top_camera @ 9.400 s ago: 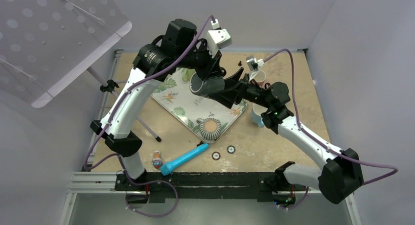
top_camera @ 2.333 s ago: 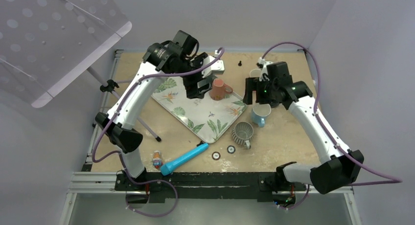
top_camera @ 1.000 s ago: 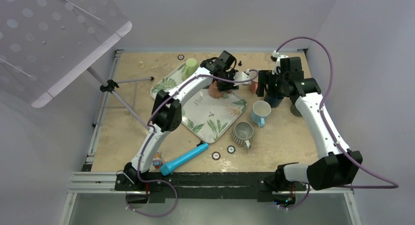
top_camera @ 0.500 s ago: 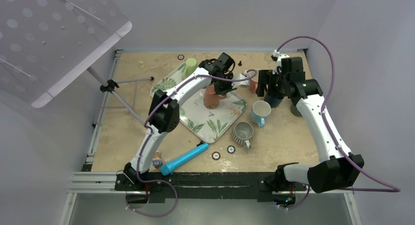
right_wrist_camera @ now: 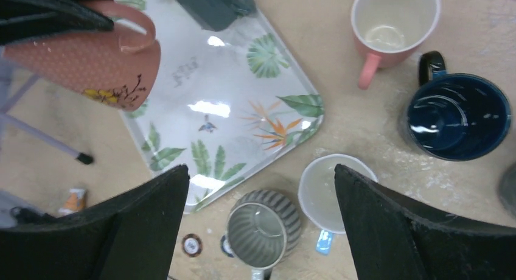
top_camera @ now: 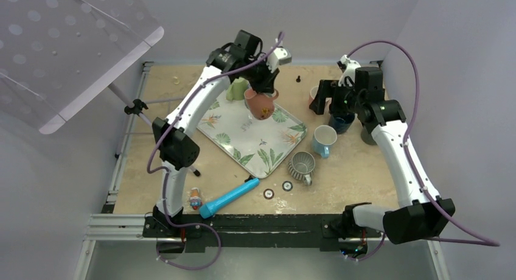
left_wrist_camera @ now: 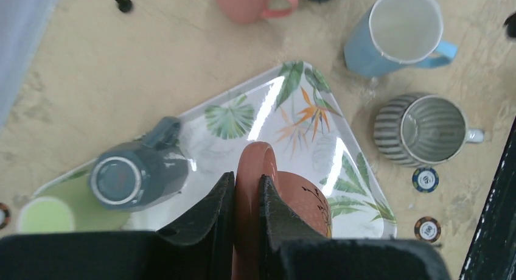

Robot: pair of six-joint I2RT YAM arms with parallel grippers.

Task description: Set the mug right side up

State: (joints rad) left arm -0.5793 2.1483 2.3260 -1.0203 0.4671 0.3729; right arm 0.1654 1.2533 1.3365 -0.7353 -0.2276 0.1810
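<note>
Both left jaws pinch the mug handle, its body beyond them.

A leaf-printed white rectangular tray lies mid-way across the sandy wooden surface, one corner toward the arms. On its far-left part stand an upturned dark grey mug and, farther left, a pale green plastic cup. A terracotta dotted ceramic mug hangs above the tray's far part, its handle between the fingers of the left pincer.

Right of the tray sits a light blue ceramic mug, with a ribbed grey mug nearer the arms. Behind the blue one stand a dark navy mug and, to its left, a pink ceramic mug.

Near the front edge lies a turquoise plastic cylinder. A small orange-capped bottle is on its left, and a round dark token and a second round token are on its right.
</note>
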